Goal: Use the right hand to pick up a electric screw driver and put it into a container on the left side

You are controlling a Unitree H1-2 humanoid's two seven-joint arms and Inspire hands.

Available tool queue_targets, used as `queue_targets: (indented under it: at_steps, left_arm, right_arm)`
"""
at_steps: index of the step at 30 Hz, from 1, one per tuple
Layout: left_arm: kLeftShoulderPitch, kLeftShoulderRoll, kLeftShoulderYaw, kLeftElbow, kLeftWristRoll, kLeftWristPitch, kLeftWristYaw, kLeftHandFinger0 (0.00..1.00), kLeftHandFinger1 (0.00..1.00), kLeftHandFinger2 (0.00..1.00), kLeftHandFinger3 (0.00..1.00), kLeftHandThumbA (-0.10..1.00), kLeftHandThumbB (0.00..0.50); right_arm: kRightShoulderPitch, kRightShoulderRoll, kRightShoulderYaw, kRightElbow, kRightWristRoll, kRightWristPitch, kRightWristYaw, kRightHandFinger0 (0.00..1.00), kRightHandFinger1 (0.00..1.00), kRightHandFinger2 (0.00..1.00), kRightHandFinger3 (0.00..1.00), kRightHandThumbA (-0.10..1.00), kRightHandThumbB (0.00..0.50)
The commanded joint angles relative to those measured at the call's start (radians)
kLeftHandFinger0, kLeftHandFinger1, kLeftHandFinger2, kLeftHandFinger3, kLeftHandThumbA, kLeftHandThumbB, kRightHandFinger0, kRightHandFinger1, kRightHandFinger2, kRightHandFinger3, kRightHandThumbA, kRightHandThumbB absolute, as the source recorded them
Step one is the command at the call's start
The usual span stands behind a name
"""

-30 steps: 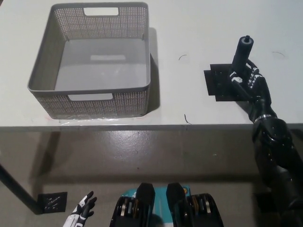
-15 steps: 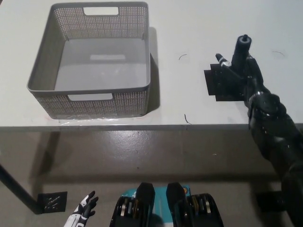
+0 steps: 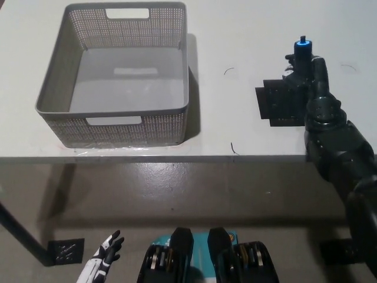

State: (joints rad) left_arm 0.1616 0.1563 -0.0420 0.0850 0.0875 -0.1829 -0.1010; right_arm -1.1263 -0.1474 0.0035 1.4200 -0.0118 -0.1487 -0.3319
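The black electric screwdriver stands upright at the right of the white table, its top ring glowing blue. My black right hand is wrapped around its body from the near side, shut on it, and hides the lower part. Beneath and to the left lies a black square mat. The grey mesh basket sits at the table's left and holds nothing. My white left hand rests low at the bottom left, below the table edge, with its fingers apart.
The table's front edge runs across the middle of the view, with grey floor below it. A small black plate lies on the floor near my left hand. Bare tabletop separates the basket and the mat.
My right hand has slid further forward and closed around the screwdriver. The tool's top now glows blue. The left hand has barely moved.
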Motion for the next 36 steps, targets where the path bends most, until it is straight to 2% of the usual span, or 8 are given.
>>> queue_targets:
  at_steps: [1, 3, 8, 16, 27, 31, 33, 36]
  left_arm:
    - [-0.005, 0.021, -0.004, -0.024, -0.002, -0.028, -0.014, 1.0, 1.0, 1.0, 1.0, 1.0, 0.158]
    - [-0.007, 0.021, -0.002, -0.018, -0.008, -0.035, -0.014, 1.0, 1.0, 1.0, 1.0, 1.0, 0.142]
    - [-0.004, 0.017, -0.001, -0.014, -0.017, -0.036, -0.014, 1.0, 1.0, 1.0, 1.0, 1.0, 0.128]
    - [-0.008, 0.016, -0.001, 0.002, -0.016, -0.044, -0.012, 1.0, 1.0, 1.0, 1.0, 1.0, 0.119]
    - [-0.006, 0.019, -0.002, 0.021, -0.023, -0.055, -0.019, 1.0, 1.0, 1.0, 1.0, 1.0, 0.091]
    - [0.005, 0.018, -0.004, 0.016, -0.017, -0.051, -0.016, 1.0, 1.0, 1.0, 1.0, 1.0, 0.077]
    - [0.009, 0.019, -0.005, 0.02, -0.017, -0.061, -0.017, 1.0, 1.0, 1.0, 1.0, 1.0, 0.066]
    - [0.019, 0.017, -0.004, 0.017, -0.024, -0.057, -0.019, 1.0, 1.0, 1.0, 1.0, 1.0, 0.07]
  right_arm:
    - [-0.047, -0.01, 0.001, -0.012, -0.015, -0.01, -0.073, 0.01, 0.36, 0.78, 0.72, -0.1, 0.157]
    - [-0.041, -0.013, -0.003, -0.014, -0.011, -0.025, -0.075, 0.0, 0.26, 0.77, 0.69, -0.1, 0.154]
    - [-0.049, -0.011, -0.005, -0.02, -0.011, -0.036, -0.103, 0.0, 0.39, 0.78, 0.76, -0.1, 0.15]
    - [-0.102, 0.014, 0.006, -0.064, -0.023, -0.122, -0.109, 0.0, 0.19, 0.65, 0.66, -0.1, 0.145]
    - [-0.194, 0.096, 0.019, -0.207, -0.053, -0.089, -0.145, 0.0, 0.15, 0.61, 0.66, -0.1, 0.148]
    - [-0.208, 0.125, 0.047, -0.233, -0.085, -0.066, -0.179, 0.36, 0.18, 0.56, 0.66, -0.1, 0.171]
    - [-0.211, 0.141, 0.033, -0.242, -0.06, -0.081, -0.147, 0.02, 0.17, 0.62, 0.69, -0.1, 0.148]
    - [-0.222, 0.167, 0.032, -0.253, -0.056, -0.069, -0.134, 0.0, 0.23, 0.72, 0.7, -0.1, 0.137]
